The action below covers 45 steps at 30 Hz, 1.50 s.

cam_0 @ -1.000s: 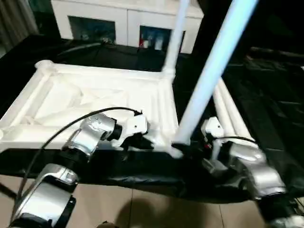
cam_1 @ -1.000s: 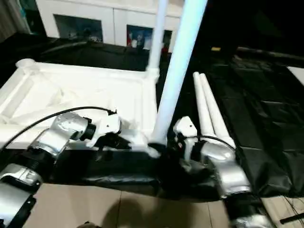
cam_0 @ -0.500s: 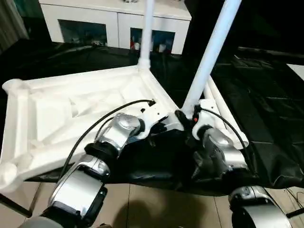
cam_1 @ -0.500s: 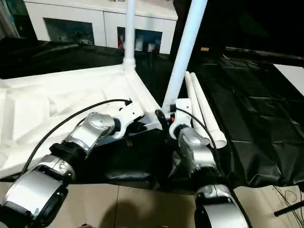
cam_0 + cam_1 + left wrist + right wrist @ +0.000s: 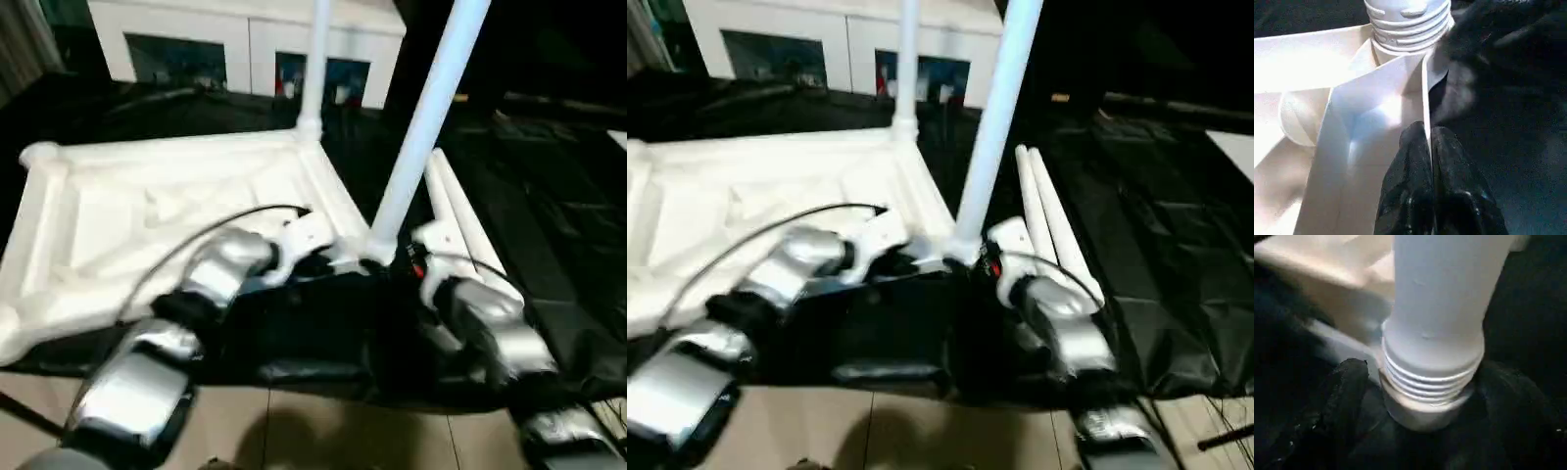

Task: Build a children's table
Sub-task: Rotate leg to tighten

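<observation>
The children's table top (image 5: 147, 206) lies upside down on the black sheet, ribs showing. One leg (image 5: 315, 59) stands in the far right corner socket. A pale-blue leg (image 5: 423, 117) stands in the near right socket. My left gripper (image 5: 1427, 132) is shut on the top's thin rim just beside that socket, also seen from above as the left gripper (image 5: 328, 257). My right gripper (image 5: 1430, 396) closes round the threaded base of the near leg (image 5: 1440, 308), a black finger (image 5: 1344, 396) on each side. Two loose legs (image 5: 456, 211) lie side by side to the right.
The work table's front edge (image 5: 323, 372) runs just under my forearms, with tiled floor (image 5: 323, 431) below. A white glass-door cabinet (image 5: 245, 49) stands behind the table. Crumpled black sheet (image 5: 558, 196) covers the right side.
The view has shifted. The table top has turned on the sheet, its near left corner swinging toward me and partly back. Both grippers stay at the near right corner.
</observation>
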Available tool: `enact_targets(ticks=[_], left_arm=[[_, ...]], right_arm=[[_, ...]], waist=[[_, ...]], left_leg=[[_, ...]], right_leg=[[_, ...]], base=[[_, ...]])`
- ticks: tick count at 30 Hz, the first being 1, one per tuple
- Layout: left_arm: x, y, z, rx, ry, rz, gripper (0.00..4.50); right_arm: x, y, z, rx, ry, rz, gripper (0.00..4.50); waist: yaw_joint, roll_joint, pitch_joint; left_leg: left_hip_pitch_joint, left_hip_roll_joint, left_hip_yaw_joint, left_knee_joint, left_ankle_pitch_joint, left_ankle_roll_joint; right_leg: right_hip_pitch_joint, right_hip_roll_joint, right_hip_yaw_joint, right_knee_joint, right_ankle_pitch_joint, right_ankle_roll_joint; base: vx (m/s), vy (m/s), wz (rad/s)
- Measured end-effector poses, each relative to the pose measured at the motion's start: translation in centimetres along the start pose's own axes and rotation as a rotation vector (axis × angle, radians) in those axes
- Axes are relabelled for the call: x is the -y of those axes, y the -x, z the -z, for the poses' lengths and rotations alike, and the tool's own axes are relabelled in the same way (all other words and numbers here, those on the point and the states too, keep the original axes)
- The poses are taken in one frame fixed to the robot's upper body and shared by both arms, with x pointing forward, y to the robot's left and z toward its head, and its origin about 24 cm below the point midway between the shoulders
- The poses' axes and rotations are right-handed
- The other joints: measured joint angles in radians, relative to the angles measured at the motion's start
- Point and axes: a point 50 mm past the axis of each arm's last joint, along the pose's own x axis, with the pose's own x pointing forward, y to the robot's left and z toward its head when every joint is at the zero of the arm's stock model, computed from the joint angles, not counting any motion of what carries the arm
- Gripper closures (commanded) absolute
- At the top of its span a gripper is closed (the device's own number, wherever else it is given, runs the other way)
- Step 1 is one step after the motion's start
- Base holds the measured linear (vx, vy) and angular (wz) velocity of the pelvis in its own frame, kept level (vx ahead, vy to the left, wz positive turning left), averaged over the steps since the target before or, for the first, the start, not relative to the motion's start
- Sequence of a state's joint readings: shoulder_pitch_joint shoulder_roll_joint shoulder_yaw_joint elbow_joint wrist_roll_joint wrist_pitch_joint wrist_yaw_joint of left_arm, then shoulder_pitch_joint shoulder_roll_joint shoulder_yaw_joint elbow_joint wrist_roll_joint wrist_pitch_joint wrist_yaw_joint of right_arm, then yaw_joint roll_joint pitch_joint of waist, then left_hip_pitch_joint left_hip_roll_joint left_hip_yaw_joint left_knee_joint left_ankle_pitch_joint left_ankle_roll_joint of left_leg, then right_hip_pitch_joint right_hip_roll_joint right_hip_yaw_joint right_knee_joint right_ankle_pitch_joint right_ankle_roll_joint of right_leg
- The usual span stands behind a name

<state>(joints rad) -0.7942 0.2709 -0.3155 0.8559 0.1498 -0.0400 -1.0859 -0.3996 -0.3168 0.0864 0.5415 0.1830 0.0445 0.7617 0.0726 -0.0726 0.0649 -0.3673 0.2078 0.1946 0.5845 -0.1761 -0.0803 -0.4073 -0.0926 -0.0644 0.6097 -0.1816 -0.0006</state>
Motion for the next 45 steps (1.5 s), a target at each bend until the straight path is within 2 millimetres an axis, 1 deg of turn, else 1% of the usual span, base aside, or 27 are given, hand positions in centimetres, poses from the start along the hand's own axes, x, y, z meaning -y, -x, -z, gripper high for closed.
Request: enact_targets(ticks=[2,6,11,13,14,16,17,18,19,21,26,29,32,35,37,39,42,44,45], left_arm=[[0.3,0.5,0.2,0.002,-0.013,0.057,4.5],[0.8,0.9,0.3,0.018,-0.018,0.133,4.5],[1.1,1.2,0.5,0.02,-0.017,0.17,4.5],[1.2,1.2,0.5,0.02,-0.019,0.182,4.5],[1.2,1.2,0.6,0.02,-0.02,0.187,4.5],[1.3,1.3,0.6,0.021,-0.024,0.191,4.5],[1.3,1.3,0.6,0.021,-0.025,0.193,4.5],[1.4,1.3,0.6,0.021,-0.027,0.193,4.5],[1.3,1.4,0.6,0.021,-0.027,0.193,4.5],[1.4,1.4,0.6,0.021,-0.027,0.194,4.5],[1.4,1.4,0.6,0.02,-0.024,0.193,4.5],[1.1,1.2,0.7,0.019,-0.013,0.144,4.5],[0.7,0.0,0.3,0.014,0.019,0.059,4.5],[0.3,-1.0,-0.2,0.007,0.06,-0.017,4.5],[0.0,-1.7,-0.5,-0.002,0.095,-0.084,4.5],[-0.1,-3.0,-1.2,-0.01,0.14,-0.154,4.5],[-0.2,-4.2,-2.0,-0.018,0.178,-0.221,4.5],[-0.2,-4.4,-2.2,-0.018,0.176,-0.231,4.5],[-0.2,-4.4,-2.3,-0.017,0.175,-0.23,4.5]], right_arm=[[-0.1,0.6,-0.1,-0.015,0.016,-0.058,0.7],[-0.8,1.0,-0.4,-0.009,0.039,-0.141,0.7],[-1.2,1.0,-0.5,0.004,0.032,-0.19,0.7],[-1.4,1.1,-0.8,0.014,0.041,-0.206,1.05],[-1.5,1.1,-0.9,0.018,0.041,-0.216,1.05],[-1.6,1.1,-0.9,0.017,0.037,-0.236,1.3],[-1.7,1.1,-0.9,0.017,0.036,-0.24,1.3],[-1.7,1.1,-0.8,0.017,0.034,-0.243,1.46],[-1.7,1.1,-0.8,0.018,0.032,-0.245,1.46],[-1.8,1.1,-0.8,0.021,0.026,-0.245,1.7],[-1.8,1.0,-0.7,0.018,0.015,-0.241,1.81],[-1.8,0.4,-0.5,0.034,-0.026,-0.171,1.82],[-1.1,-0.5,-0.4,0.046,-0.067,-0.024,1.84],[-0.8,-1.7,-0.3,0.062,-0.128,0.118,1.84],[-0.6,-3.0,-0.8,0.078,-0.179,0.235,1.84],[-0.1,-4.1,-1.1,0.078,-0.232,0.362,1.84],[0.4,-5.0,-1.5,0.08,-0.268,0.474,1.84],[0.5,-5.1,-1.5,0.09,-0.269,0.479,1.84],[0.4,-5.1,-1.5,0.097,-0.272,0.469,1.49]], waist=[[0.004,0.0,0.0],[0.017,0.001,0.001],[0.017,0.002,0.001],[0.018,0.002,0.001],[0.018,0.002,0.001],[0.018,0.002,0.001],[0.018,0.002,0.001],[0.018,0.002,0.001],[0.017,0.002,0.001],[0.018,0.002,0.001],[0.017,0.002,0.001],[0.014,0.002,0.001],[0.01,0.001,0.001],[-0.002,0.001,0.001],[-0.014,0.0,0.0],[-0.019,0.001,0.001],[-0.02,0.001,0.001],[-0.018,0.001,0.001],[-0.017,0.001,0.001]], left_leg=[[0.0,0.0,0.0,0.0,0.0,0.0],[0.0,0.0,0.002,0.0,0.0,0.0],[0.0,0.0,0.002,0.0,0.0,0.0],[0.0,0.0,0.002,-0.001,0.0,0.0],[0.0,0.0,0.002,-0.001,0.0,0.0],[0.0,0.0,0.002,-0.002,0.0,0.0],[0.0,0.0,0.002,-0.002,0.0,0.0],[-0.001,0.0,0.002,-0.002,0.0,0.0],[-0.001,0.0,0.002,-0.002,0.0,0.0],[-0.001,0.0,0.002,-0.002,0.0,0.0],[0.0,0.0,0.002,-0.002,0.0,0.0],[0.001,0.0,0.002,-0.001,0.0,0.0],[0.001,-0.001,0.002,0.0,0.0,0.0],[0.002,-0.001,0.002,0.001,0.0,0.0],[0.002,-0.001,0.002,0.001,0.0,0.0],[0.002,-0.001,0.002,0.002,0.0,0.0],[0.001,-0.001,0.002,0.001,0.0,0.0],[0.0,-0.001,0.001,0.001,0.0,0.0],[0.001,-0.001,0.001,0.001,0.0,0.0]], right_leg=[[0.0,0.0,0.0,0.0,-0.001,0.0],[-0.001,0.0,0.001,0.0,-0.001,0.0],[-0.001,0.0,0.001,0.001,-0.001,0.0],[0.0,0.0,0.001,0.001,-0.001,0.0],[0.0,0.0,0.001,0.001,-0.001,0.0],[0.0,0.0,0.001,0.001,-0.001,0.0],[0.0,0.0,0.001,0.001,-0.001,0.0],[0.0,0.0,0.001,0.001,-0.001,0.0],[0.0,0.0,0.001,0.001,-0.001,0.0],[0.0,0.0,0.001,0.001,-0.001,0.0],[0.0,0.0,0.001,0.001,-0.001,0.0],[0.001,0.0,0.001,0.002,-0.001,0.0],[0.001,-0.001,0.003,0.0,-0.003,0.003],[0.002,-0.001,0.003,0.0,-0.004,0.005],[0.002,-0.001,0.003,-0.001,-0.004,0.005],[0.001,-0.001,0.003,-0.001,-0.004,0.005],[0.001,-0.001,0.003,-0.001,-0.004,0.004],[0.001,-0.001,0.002,-0.001,-0.003,0.004],[0.001,-0.001,0.002,-0.001,-0.002,0.004]], base=[[0.0,0.0,0.0],[0.0,0.0,0.0],[0.0,0.0,0.0],[0.0,0.0,0.0],[0.0,0.0,0.0],[0.0,0.0,0.0],[0.0,0.0,0.0],[0.0,0.0,0.0],[0.0,0.0,0.0],[0.0,0.0,0.0],[0.0,0.0,0.0],[0.0,0.0,0.0],[0.0,0.0,0.0],[0.0,0.0,0.0],[0.0,0.0,0.0],[0.0,0.0,0.0],[0.0,0.0,0.0],[0.0,0.0,0.0],[0.0,0.0,0.0]])
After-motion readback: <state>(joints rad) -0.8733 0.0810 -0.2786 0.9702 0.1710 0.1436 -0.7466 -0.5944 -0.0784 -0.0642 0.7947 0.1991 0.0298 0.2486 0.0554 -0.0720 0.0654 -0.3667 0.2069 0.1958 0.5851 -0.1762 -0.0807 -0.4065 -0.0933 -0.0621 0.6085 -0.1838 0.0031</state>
